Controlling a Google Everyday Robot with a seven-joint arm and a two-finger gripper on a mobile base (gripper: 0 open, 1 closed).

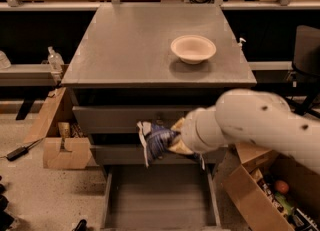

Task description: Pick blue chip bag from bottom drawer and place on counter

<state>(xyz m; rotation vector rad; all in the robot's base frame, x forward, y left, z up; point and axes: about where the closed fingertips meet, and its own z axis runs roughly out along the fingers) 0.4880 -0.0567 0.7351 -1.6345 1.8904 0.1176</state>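
Gripper (175, 141): below the counter's (130, 45) front edge, right of its middle, clamped on the blue chip bag (156, 144); mostly covered by bag and wrist.
Bag print: blurred, unreadable.
Arm (265, 125): cut off by the right picture edge.
2 upper drawers (110, 120): right parts hidden behind the arm; the lower one's middle is covered by the bag.
Bottom drawer (160, 200): front end cut off below.
Cardboard box (250, 195) contents, below the front right corner: too small to tell.

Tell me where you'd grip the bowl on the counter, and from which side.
Its rim, from straight above: the bowl sits upright and open, with a thin flared lip and free counter around it. Near edge is probably easiest. The gripper is busy, holding the bag in front of the drawers.
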